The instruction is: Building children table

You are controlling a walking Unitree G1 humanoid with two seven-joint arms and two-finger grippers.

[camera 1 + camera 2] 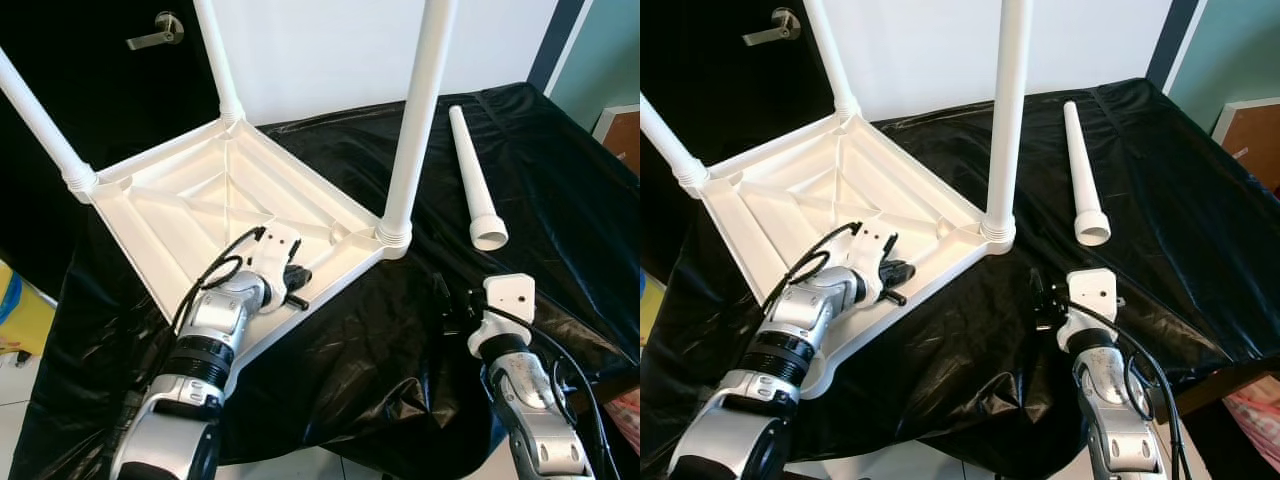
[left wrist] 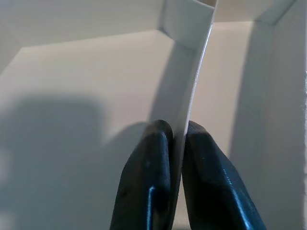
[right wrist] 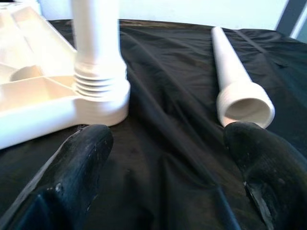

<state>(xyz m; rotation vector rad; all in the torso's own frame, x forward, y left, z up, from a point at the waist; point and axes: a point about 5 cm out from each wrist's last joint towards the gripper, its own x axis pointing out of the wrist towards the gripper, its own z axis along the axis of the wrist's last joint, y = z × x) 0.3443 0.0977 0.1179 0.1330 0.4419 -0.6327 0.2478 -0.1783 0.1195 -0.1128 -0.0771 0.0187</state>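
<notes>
Tabletop (image 1: 190, 200) lies inverted on black sheet (image 1: 560, 200), three legs screwed in; left gripper (image 2: 176, 143) clamps a thin rib (image 2: 196, 81) on its underside; right gripper (image 3: 168, 158) spread wide, grasping nothing, near the corner leg (image 1: 415, 120); loose leg (image 1: 472, 175) lies beyond it.
</notes>
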